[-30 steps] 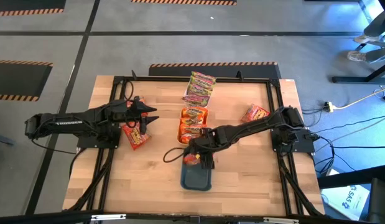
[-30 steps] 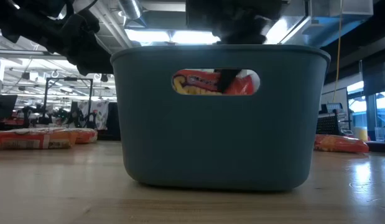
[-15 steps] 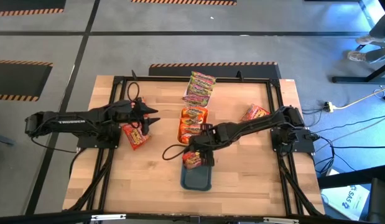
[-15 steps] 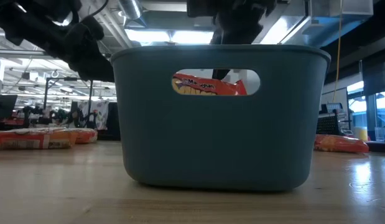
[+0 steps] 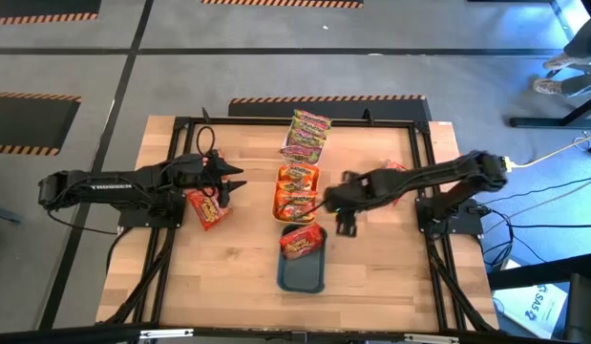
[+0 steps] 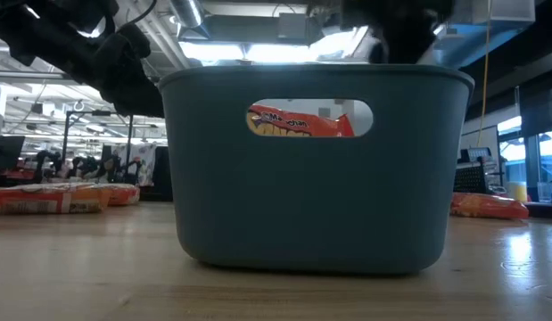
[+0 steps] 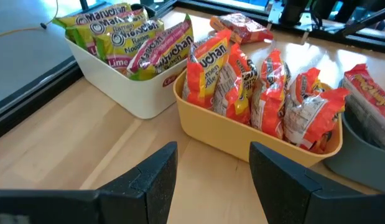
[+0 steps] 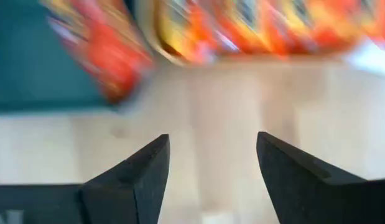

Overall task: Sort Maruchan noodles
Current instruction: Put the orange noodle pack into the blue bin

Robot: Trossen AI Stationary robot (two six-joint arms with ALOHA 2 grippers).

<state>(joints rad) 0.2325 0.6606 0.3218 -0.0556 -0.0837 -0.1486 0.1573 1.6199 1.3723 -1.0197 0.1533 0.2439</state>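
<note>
My right claw point(image 5: 344, 225): spread, empty | red packet point(image 5: 302, 241) beside it in teal tray point(image 5: 303, 277) | left claw point(image 5: 224, 186): spread

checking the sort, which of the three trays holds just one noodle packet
The teal plastic tray, nearest the table's front edge: one red packet leans on its rim, while the white and orange trays hold several.

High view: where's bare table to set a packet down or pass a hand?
Free wood: the strip between the teal tray and the table's near edge, and both near corners. Also between the white tray and the loose red packet. Crowded: the centre line of trays, where the open right gripper hovers beside the orange tray.
</note>
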